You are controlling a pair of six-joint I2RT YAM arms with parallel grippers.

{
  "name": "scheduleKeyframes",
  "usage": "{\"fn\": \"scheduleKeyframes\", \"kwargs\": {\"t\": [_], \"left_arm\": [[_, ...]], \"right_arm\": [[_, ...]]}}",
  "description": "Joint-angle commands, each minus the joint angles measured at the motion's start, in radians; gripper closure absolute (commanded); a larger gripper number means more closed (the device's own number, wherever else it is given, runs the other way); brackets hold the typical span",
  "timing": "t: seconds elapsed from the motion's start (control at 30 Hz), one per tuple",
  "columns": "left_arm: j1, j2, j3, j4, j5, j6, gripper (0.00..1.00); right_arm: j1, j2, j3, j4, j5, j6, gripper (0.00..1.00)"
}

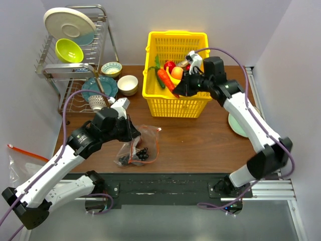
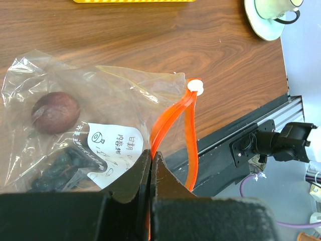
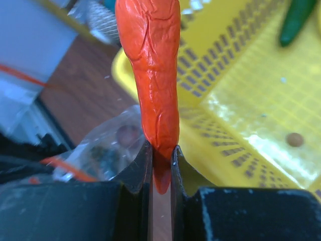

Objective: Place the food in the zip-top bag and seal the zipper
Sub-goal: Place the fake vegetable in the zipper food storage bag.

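The zip-top bag (image 1: pixel 140 145) lies crinkled on the table near the front edge, its mouth open. Dark grapes (image 2: pixel 55 168) and a round brownish piece (image 2: pixel 55 111) sit inside it. My left gripper (image 2: pixel 151 155) is shut on the red-orange zipper (image 2: pixel 173 113), a little below its white end piece (image 2: pixel 195 88). My right gripper (image 3: pixel 161 150) is at the yellow basket (image 1: pixel 175 108), shut on the tip of a long orange-red toy vegetable (image 3: pixel 153 65). A red apple (image 1: pixel 169 66), a peach (image 1: pixel 176 72) and a green cucumber (image 3: pixel 297 20) lie in the basket.
A dish rack (image 1: pixel 75 50) with plates and bowls stands at the back left, with a teal plate (image 1: pixel 98 86) and small bowls beside it. A cup on a saucer (image 2: pixel 271 15) sits at the table's right edge. Another flat clear bag (image 1: pixel 20 160) hangs off the left.
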Motion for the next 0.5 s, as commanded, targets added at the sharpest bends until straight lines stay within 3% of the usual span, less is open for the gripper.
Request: {"fn": "scheduleKeyframes", "kwargs": {"t": [0.0, 0.17, 0.47], "left_arm": [[0.005, -0.004, 0.043, 0.019, -0.009, -0.008, 1.0], [0.005, 0.014, 0.051, 0.014, -0.011, -0.016, 1.0], [0.003, 0.017, 0.054, 0.022, -0.014, -0.035, 1.0]], "right_arm": [[0.081, -0.166, -0.135, 0.072, -0.085, 0.013, 1.0], [0.198, -0.335, -0.325, 0.162, -0.12, 0.051, 1.0], [0.265, -0.528, -0.595, 0.349, -0.2, 0.201, 1.0]]}}
